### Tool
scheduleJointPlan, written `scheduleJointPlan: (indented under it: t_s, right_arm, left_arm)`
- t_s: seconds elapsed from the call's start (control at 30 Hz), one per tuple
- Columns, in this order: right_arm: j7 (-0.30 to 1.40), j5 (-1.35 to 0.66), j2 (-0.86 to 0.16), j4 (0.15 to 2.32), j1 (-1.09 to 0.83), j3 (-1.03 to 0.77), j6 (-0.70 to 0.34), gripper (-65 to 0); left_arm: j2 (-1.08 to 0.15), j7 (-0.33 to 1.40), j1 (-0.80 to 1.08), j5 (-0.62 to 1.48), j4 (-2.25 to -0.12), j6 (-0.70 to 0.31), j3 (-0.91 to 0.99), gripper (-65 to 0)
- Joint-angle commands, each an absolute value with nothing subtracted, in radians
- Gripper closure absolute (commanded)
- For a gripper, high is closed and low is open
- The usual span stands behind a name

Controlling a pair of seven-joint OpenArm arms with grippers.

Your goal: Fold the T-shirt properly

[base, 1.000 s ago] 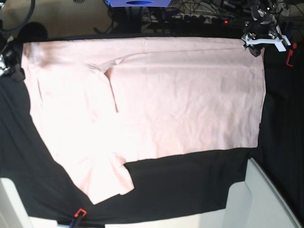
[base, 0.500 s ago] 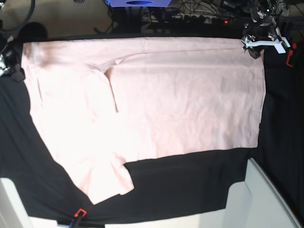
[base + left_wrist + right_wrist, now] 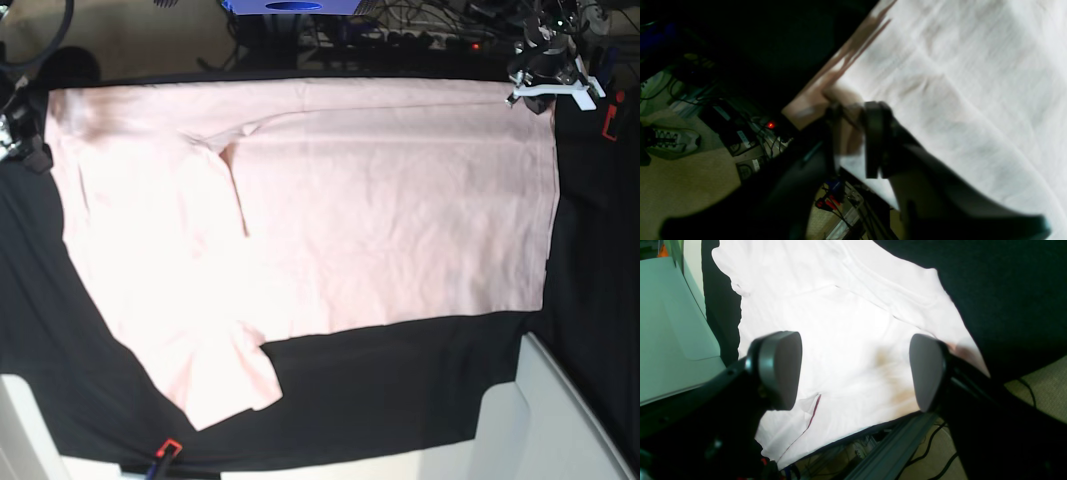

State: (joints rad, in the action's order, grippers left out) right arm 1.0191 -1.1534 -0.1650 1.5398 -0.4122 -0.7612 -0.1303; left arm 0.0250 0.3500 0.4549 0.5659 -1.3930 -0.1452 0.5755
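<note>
Across the black table cloth (image 3: 400, 390) lies the T-shirt (image 3: 380, 210), pale pink, plain side up, spread mostly flat with light wrinkles; one sleeve (image 3: 225, 385) sticks out toward the near edge, and a diagonal fold runs near the collar end on the base view's left. Shirt covers most of the cloth's far half, with its far edge running close along the far edge of the table. Left gripper (image 3: 853, 133) sits at the shirt's far corner on the base view's right (image 3: 545, 85); wrist view shows its two dark fingers close together with a bit of pink hem between them, so it looks pinched on the T-shirt corner, though the picture is blurred. Right gripper (image 3: 855, 370) hangs over the opposite corner of the shirt, pads (image 3: 780, 368) spread wide apart, nothing between them, fabric visible below. In the base view it is at the left border (image 3: 15, 125), mostly cut off. Red clamps (image 3: 165, 450) at the cloth edge. White panels (image 3: 545, 420) at the near corners. Cables and a lit red light (image 3: 770, 125) behind the table.
</note>
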Motion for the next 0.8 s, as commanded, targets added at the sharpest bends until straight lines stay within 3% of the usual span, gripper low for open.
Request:
scheduleJointPlan:
  t_s: [0.0,0.2,0.27,0.77]
  right_arm:
    - [1.009,-1.175,-0.182,1.552,-0.41,-0.766,-0.137,-48.2]
    - [1.009,-1.175,-0.183,1.509,-0.409,-0.766,-0.137,-48.2]
    - [1.009,-1.175,-0.183,1.469,-0.406,-0.765,-0.137,-48.2]
    - [1.015,-1.175,-0.183,1.431,-0.394,-0.765,-0.139,-48.2]
  left_arm:
    - [0.016,0.334,0.463,0.573,-1.408,-0.147,0.581,-7.4]
    - [0.016,0.334,0.463,0.578,-1.408,-0.147,0.581,-5.7]
    - [0.016,0.334,0.463,0.578,-1.409,-0.147,0.581,0.0]
    - [0.021,0.338,0.418,0.573,-1.494,-0.145,0.576,0.0]
